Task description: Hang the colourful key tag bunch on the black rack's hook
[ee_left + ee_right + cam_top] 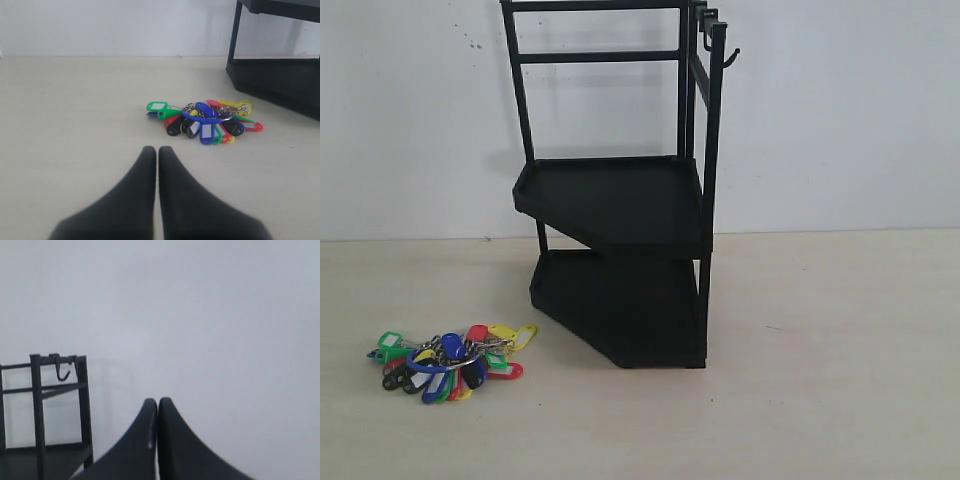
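The colourful key tag bunch (455,361) lies flat on the pale table, in front of and to the left of the black rack (620,200). A small hook (725,52) sticks out at the rack's top right corner. Neither gripper shows in the exterior view. In the left wrist view my left gripper (157,150) is shut and empty, a short way from the bunch (205,122). My right gripper (157,402) is shut, holds nothing, and faces the white wall, with the rack's upper frame (37,405) and a hook (61,370) off to one side.
A white wall (840,120) stands close behind the rack. The rack's lower tray (280,80) is near the bunch in the left wrist view. Bare table (820,380) stretches to the right of the rack.
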Robot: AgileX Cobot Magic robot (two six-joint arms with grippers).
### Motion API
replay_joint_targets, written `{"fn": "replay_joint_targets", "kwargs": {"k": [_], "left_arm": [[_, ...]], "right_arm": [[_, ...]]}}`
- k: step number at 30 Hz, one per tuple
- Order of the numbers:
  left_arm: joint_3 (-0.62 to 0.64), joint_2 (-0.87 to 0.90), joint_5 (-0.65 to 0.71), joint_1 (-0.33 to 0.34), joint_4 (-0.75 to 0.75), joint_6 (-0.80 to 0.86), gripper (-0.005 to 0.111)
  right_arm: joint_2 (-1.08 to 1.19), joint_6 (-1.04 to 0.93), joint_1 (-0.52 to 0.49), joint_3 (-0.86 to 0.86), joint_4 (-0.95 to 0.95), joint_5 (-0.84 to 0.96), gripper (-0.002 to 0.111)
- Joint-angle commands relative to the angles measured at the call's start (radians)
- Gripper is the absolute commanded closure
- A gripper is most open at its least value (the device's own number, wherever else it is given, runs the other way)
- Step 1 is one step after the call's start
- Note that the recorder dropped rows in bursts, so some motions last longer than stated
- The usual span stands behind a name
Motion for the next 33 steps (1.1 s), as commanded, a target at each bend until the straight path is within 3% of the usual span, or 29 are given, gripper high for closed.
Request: {"fn": "replay_joint_targets", "kwargs": {"k": [1, 8, 11, 24, 33], "left_arm": [[-0.001, -0.002, -0.014, 0.004, -0.007, -0.010, 0.102], [-0.001, -0.002, -0.014, 0.004, -0.007, -0.010, 0.102], [-0.001, -0.002, -0.014, 0.004, -0.007, -0.010, 0.102], [-0.001, -0.002, -0.014, 0.004, -0.007, -0.010, 0.102], [-0.001, -0.002, -0.014, 0.004, -0.007, -0.010, 0.102]], "right_arm": [[0.036, -0.101, -0.007, -0.167, 0.000, 0.127, 0.109], [0.378, -0.121, -0.007, -0.489, 0.000, 0.684, 0.109], [0.503, -0.117, -0.007, -0.536, 0.000, 0.790, 0.109], [0.719, -0.077, -0.007, -0.538, 0.022, 0.699, 0.109], [0.872, -0.112, -0.007, -0.538, 0.372, 0.549, 0.109]]}}
